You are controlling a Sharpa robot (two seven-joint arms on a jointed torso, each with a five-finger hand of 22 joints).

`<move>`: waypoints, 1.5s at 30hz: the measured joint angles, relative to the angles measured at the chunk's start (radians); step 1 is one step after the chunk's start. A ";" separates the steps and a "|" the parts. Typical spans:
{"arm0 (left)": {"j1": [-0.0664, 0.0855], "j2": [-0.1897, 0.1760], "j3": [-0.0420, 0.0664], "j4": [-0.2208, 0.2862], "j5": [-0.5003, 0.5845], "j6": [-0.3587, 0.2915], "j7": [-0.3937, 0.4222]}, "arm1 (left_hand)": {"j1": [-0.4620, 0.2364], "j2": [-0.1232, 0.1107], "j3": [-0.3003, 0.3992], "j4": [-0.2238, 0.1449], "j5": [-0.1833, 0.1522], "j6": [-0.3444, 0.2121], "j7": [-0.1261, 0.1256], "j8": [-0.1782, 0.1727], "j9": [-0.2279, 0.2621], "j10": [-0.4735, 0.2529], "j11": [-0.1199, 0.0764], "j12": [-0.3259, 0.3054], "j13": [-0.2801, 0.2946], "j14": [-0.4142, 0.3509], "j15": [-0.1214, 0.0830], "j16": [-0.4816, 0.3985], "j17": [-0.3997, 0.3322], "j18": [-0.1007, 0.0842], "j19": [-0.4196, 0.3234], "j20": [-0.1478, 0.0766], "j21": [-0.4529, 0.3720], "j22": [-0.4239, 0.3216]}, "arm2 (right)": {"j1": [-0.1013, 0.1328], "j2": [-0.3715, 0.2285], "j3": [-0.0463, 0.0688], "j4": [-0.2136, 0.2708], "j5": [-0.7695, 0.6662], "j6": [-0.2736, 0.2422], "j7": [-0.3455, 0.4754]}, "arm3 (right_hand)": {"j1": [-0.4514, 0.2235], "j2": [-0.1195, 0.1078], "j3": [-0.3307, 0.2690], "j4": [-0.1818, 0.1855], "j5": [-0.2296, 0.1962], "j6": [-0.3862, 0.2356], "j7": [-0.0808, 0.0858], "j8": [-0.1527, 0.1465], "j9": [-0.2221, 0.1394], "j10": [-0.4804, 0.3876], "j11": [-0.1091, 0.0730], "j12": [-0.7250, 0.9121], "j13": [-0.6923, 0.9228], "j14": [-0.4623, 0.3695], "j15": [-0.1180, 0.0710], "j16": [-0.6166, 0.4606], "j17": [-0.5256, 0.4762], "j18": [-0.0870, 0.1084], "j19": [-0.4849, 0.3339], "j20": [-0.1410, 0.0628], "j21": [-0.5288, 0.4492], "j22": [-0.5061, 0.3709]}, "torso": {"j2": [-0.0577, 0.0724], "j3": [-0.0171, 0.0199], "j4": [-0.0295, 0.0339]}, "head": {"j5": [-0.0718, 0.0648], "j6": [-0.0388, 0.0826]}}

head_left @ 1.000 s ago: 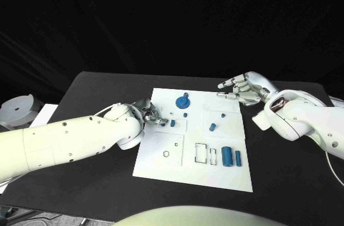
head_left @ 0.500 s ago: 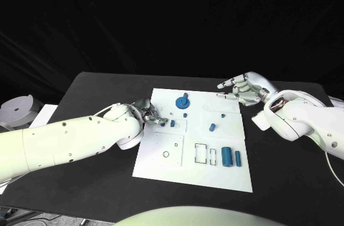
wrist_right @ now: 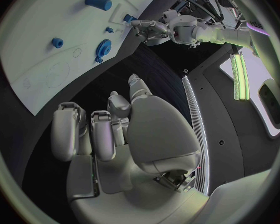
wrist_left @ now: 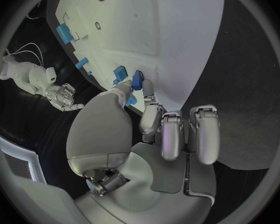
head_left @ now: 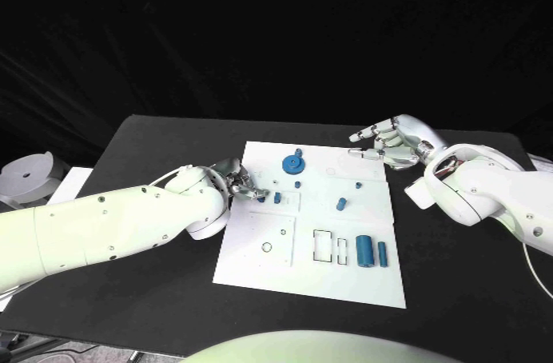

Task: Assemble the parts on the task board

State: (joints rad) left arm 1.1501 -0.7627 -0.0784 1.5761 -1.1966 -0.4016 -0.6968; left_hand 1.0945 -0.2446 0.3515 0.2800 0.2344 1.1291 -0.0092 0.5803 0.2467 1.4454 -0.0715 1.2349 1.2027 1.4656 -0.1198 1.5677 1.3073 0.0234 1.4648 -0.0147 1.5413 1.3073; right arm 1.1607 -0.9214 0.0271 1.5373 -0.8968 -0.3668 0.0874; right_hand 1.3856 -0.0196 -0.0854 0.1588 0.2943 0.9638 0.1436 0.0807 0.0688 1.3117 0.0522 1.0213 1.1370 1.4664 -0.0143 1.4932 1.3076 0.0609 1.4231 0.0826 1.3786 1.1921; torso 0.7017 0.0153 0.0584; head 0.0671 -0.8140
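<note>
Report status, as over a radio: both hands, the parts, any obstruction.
Left hand pinches a small blue part at the task board. Right hand empty, off the board's far corner. Nothing in the way.

White task board (head_left: 302, 279) flat mid-table; blue gear (head_left: 294, 165) near far edge, cylinder (head_left: 363, 251) on its side near right

Matt white task board (head_left: 309, 275); matt black table (head_left: 161, 151).

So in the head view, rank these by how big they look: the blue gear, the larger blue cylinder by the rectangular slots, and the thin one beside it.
1. Blue gear, the widest of the three.
2. Larger blue cylinder.
3. Thin blue cylinder, about as long as its neighbour but clearly narrower.

Gear versus larger cylinder is close: one is round, the other long, so that order is unsure.
</note>
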 measured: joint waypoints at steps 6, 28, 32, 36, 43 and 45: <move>0.000 -0.001 0.000 0.002 -0.007 0.008 0.000 | 0.004 0.004 0.000 0.000 0.000 0.000 0.000 0.000 -0.001 0.000 0.000 0.000 0.000 0.000 0.000 0.000 0.000 0.000 0.000 0.000 0.000 0.000 | 0.000 -0.001 0.000 0.000 0.000 0.000 0.000 | 0.000 0.000 0.000 0.000 0.000 0.000 0.000 0.000 0.000 0.000 0.000 0.000 0.000 0.000 0.000 0.000 0.000 0.000 0.000 0.000 0.000 0.000 | 0.000 0.0001 0.0000 | 0.000 0.000; 0.000 0.004 0.000 0.001 -0.071 0.020 -0.001 | 0.007 0.001 -0.007 0.007 0.000 0.000 0.000 0.000 -0.002 0.000 0.000 0.000 -0.002 0.000 0.000 0.000 0.001 0.000 0.000 0.000 0.000 0.000 | 0.000 -0.001 0.000 0.000 0.000 0.000 0.001 | 0.000 0.000 0.000 0.000 0.000 0.000 0.000 0.000 0.000 0.000 0.000 0.000 0.000 0.000 0.000 0.000 0.000 0.000 0.000 0.000 0.000 0.000 | 0.000 0.0003 0.0000 | 0.002 0.002; 0.000 0.007 0.000 0.000 -0.089 0.019 -0.001 | 0.007 0.001 -0.008 0.006 0.000 0.000 0.000 0.000 -0.002 0.000 0.000 0.000 -0.002 0.000 0.000 0.000 0.001 0.000 0.000 0.000 0.000 0.000 | 0.000 -0.001 0.000 0.000 0.000 0.000 0.001 | 0.000 0.000 0.000 0.000 0.000 0.000 0.000 0.000 0.000 0.000 0.000 0.000 0.000 0.000 0.000 0.000 0.000 0.000 0.000 0.000 0.000 0.000 | 0.000 0.0004 0.0000 | 0.002 0.002; 0.000 0.009 0.000 -0.001 -0.103 0.019 -0.001 | 0.007 0.001 -0.010 0.004 0.000 0.000 0.000 0.000 -0.002 0.000 0.000 0.000 -0.002 0.000 0.000 0.000 0.001 0.000 0.000 0.000 0.000 0.000 | 0.000 -0.001 0.000 0.000 0.000 0.000 0.001 | 0.000 0.000 -0.003 -0.003 0.000 0.000 0.000 0.000 0.000 -0.004 0.004 0.000 -0.001 0.000 0.000 0.000 0.001 0.000 0.000 0.000 0.000 0.000 | 0.000 0.0003 0.0003 | 0.002 0.001; -0.001 0.009 0.000 -0.001 -0.127 0.020 -0.001 | 0.007 0.001 -0.010 0.004 0.000 0.000 0.000 0.000 -0.002 0.000 0.000 0.000 -0.002 0.000 0.000 0.000 0.001 0.000 0.000 0.000 0.004 0.000 | 0.000 -0.001 0.000 0.001 0.000 0.000 0.001 | 0.000 0.000 -0.003 -0.003 0.000 0.000 0.000 0.000 0.000 -0.004 0.004 0.000 -0.001 0.000 0.000 0.000 0.000 0.000 0.000 0.000 0.000 0.000 | 0.000 0.0004 0.0002 | 0.002 0.000; -0.001 0.009 0.000 -0.001 -0.132 0.022 -0.001 | 0.007 0.001 -0.010 0.004 0.000 0.000 0.000 0.000 -0.002 0.000 0.000 0.000 -0.002 0.000 0.000 0.000 0.001 0.000 0.000 0.000 0.004 0.000 | 0.000 -0.001 0.000 0.001 0.000 0.000 0.001 | 0.000 0.000 -0.003 -0.003 0.000 0.000 0.000 0.000 0.000 -0.004 0.004 0.000 -0.001 0.000 0.000 0.000 0.000 0.000 0.000 0.000 0.000 0.000 | 0.000 0.0004 0.0000 | 0.002 0.000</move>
State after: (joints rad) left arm 1.1495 -0.7540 -0.0780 1.5748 -1.3287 -0.3796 -0.6981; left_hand 1.1014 -0.2435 0.3419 0.2840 0.2344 1.1290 -0.0092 0.5799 0.2444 1.4454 -0.0714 1.2348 1.2009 1.4656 -0.1198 1.5676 1.3079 0.0234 1.4648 -0.0146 1.5457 1.3073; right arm 1.1607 -0.9229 0.0271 1.5380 -0.8967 -0.3667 0.0886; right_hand 1.3856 -0.0196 -0.0881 0.1559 0.2942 0.9638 0.1435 0.0807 0.0688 1.3080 0.0558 1.0213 1.1359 1.4664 -0.0143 1.4932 1.3080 0.0610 1.4231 0.0826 1.3786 1.1922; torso 0.7017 0.0157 0.0584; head 0.0696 -0.8144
